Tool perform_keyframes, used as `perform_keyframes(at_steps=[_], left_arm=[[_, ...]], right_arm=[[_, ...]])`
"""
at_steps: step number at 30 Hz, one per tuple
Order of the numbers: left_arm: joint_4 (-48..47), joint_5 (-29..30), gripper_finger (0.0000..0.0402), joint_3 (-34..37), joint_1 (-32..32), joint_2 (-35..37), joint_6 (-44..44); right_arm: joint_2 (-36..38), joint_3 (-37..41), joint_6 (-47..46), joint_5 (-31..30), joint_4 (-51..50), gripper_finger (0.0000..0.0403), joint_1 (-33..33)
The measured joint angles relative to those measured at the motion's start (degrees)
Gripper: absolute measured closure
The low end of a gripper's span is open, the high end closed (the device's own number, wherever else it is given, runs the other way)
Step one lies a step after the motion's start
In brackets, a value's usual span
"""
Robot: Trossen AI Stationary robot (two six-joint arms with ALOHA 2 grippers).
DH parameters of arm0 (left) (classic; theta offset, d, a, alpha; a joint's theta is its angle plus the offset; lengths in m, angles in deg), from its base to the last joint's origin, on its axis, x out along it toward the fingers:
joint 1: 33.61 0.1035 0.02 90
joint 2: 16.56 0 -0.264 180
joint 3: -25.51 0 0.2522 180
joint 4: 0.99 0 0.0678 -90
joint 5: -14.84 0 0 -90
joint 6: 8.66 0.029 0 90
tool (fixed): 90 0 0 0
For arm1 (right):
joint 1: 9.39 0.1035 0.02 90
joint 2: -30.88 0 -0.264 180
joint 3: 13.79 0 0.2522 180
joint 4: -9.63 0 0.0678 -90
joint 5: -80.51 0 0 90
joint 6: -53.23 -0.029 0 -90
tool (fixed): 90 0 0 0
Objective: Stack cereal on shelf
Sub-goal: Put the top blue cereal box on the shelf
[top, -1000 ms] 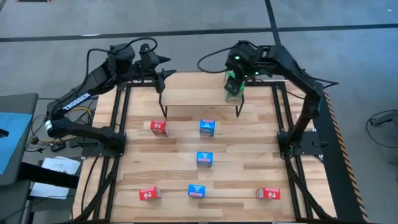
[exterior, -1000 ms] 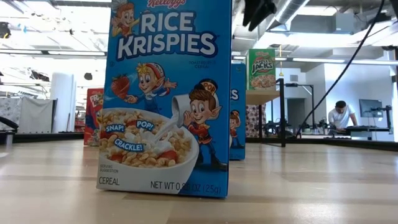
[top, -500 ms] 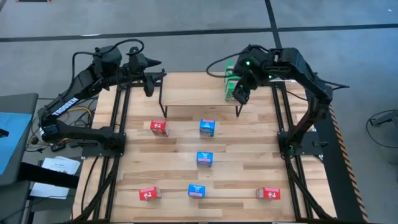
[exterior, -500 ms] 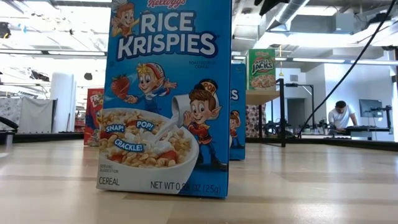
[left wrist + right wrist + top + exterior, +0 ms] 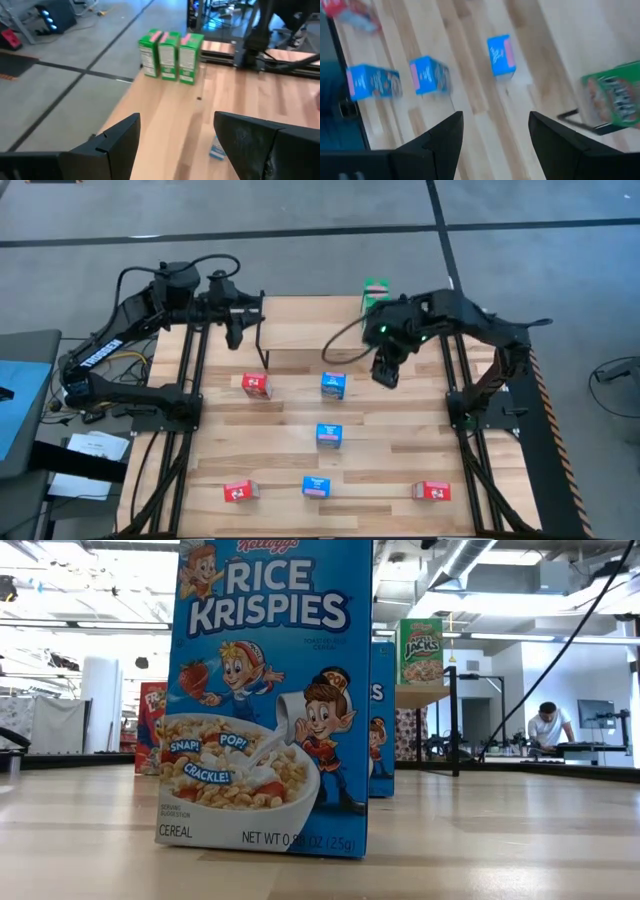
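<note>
Three green cereal boxes [image 5: 170, 48] stand side by side on the far right corner of the shelf [image 5: 310, 330]; they also show from above [image 5: 375, 290]. On the table lie three blue boxes [image 5: 334, 385] [image 5: 329, 435] [image 5: 317, 486] and three red boxes [image 5: 256, 385] [image 5: 238, 491] [image 5: 431, 491]. My left gripper [image 5: 235, 332] hangs open at the shelf's left end, pointing across the shelf top toward the green boxes. My right gripper [image 5: 385, 372] hangs open above the shelf's near right leg, pointing down toward the blue boxes [image 5: 500, 55].
The low view is filled by a blue box [image 5: 270, 690] close to the camera, with another blue box [image 5: 382, 720] and a red one [image 5: 152, 725] behind it. A black frame [image 5: 455, 380] runs along both table sides. A person [image 5: 548, 725] sits in the room beyond.
My right gripper has drawn away from the green boxes on the shelf toward the table's near edge and tipped further down, still open. My left gripper has pulled back toward the table's left edge, off the shelf's far left corner. The green boxes stand where they were.
</note>
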Motion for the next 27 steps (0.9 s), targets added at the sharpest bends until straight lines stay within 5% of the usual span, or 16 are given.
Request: perform_keyframes(at_steps=[11, 27], left_arm=[[-3.8, 0.0, 0.0159, 0.0, -6.1, 0.0, -2.9], [-6.2, 0.1, 0.0159, 0.0, -8.0, 0.0, -6.4]], right_arm=[[-0.3, 9.7, -3.1, -0.1, 5.1, 0.0152, 5.9], [-5.0, 9.7, 2.6, 0.2, 6.6, 0.0152, 7.4]])
